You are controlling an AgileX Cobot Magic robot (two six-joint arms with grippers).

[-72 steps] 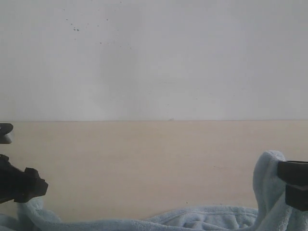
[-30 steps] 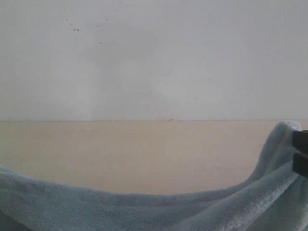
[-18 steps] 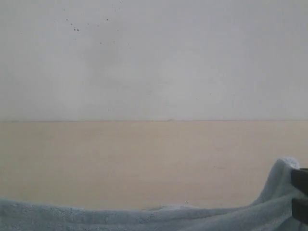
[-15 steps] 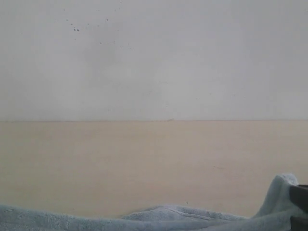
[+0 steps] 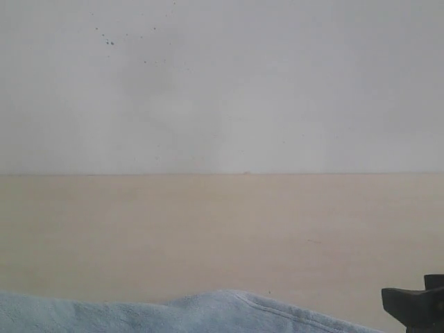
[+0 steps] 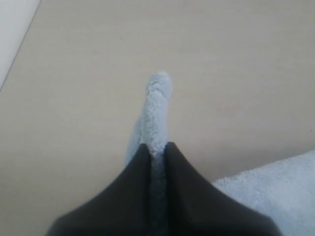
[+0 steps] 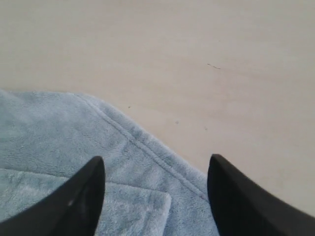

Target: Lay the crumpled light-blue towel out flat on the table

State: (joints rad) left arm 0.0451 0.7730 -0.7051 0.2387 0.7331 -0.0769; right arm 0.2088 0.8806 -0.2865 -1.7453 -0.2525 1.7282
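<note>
The pale light-blue towel (image 5: 208, 313) lies low along the near edge of the beige table (image 5: 222, 229) in the exterior view. My left gripper (image 6: 156, 148) is shut on a pinched fold of the towel (image 6: 157, 108), which sticks out past its black fingers (image 6: 133, 187); this gripper is out of the exterior view. My right gripper (image 7: 155, 164) hangs open well above the towel's hemmed edge (image 7: 142, 147), nothing between its fingers. Part of the right gripper (image 5: 415, 309) shows dark at the lower right corner of the exterior view.
A white wall (image 5: 222, 83) rises behind the table. Bare tabletop (image 7: 197, 59) stretches beyond the towel. A folded-over layer of towel (image 7: 128, 211) lies under the right gripper.
The towel, held up and stretched between both grippers a second ago, has come down onto the table. The right gripper has let go of its corner and opened.
</note>
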